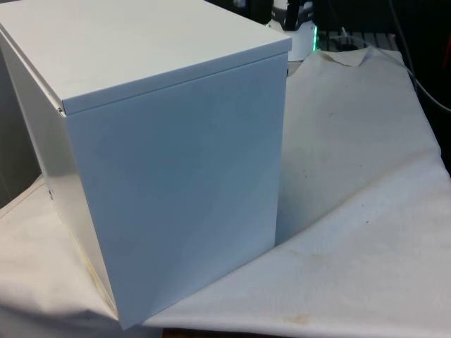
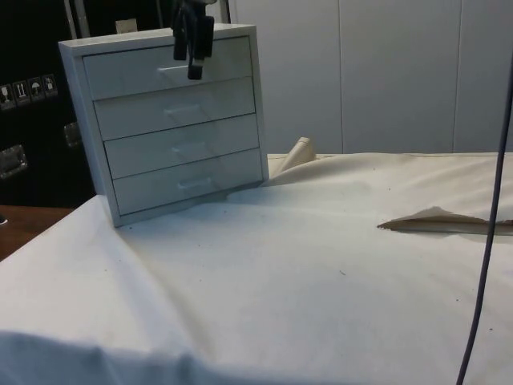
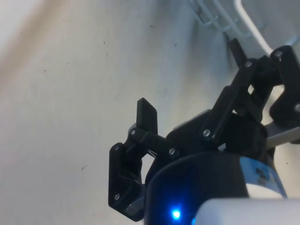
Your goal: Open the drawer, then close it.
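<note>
Chest of drawers (image 2: 172, 120): plain white all over, 4 drawer fronts white, handles (image 2: 178, 69) white too. Front view shows its blank white side (image 1: 176, 190). Gripper (image 2: 192, 44): black. Cloth (image 2: 304, 265): off-white, few small dark specks. Wall panels (image 2: 385, 76) at 2 o'clock: white. Cable (image 2: 489, 224) at 3 o'clock: dark grey.

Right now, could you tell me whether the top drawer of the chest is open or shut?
Shut. In the side view the top drawer sits flush with the three drawer fronts below it, and the hand hangs in front of its handle.
</note>
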